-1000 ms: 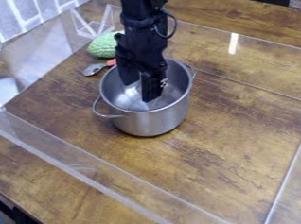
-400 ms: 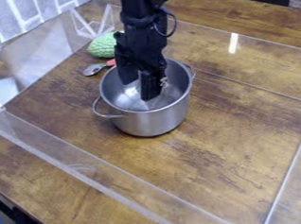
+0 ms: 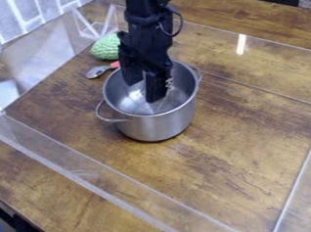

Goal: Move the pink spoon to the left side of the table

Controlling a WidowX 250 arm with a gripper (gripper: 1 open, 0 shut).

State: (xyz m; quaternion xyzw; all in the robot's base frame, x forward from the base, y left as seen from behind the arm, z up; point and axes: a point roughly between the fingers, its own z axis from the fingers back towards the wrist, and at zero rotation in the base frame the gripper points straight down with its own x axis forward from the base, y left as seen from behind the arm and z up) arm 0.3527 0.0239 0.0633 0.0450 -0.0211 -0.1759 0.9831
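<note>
My black gripper (image 3: 154, 89) reaches straight down into a silver pot (image 3: 152, 123) that stands in the middle of the dark-brown wooden table (image 3: 238, 133). Its fingers (image 3: 161, 88) look slightly apart, low inside the pot. The pink spoon lies on the table behind the pot at the back left, not in the pot.
A green knitted object (image 3: 109, 44) lies behind the pot at the back left, with the pink spoon (image 3: 98, 72) beside it. Clear acrylic strips (image 3: 83, 171) edge the tabletop at the front and left. A pot handle (image 3: 104, 113) sticks out to the left.
</note>
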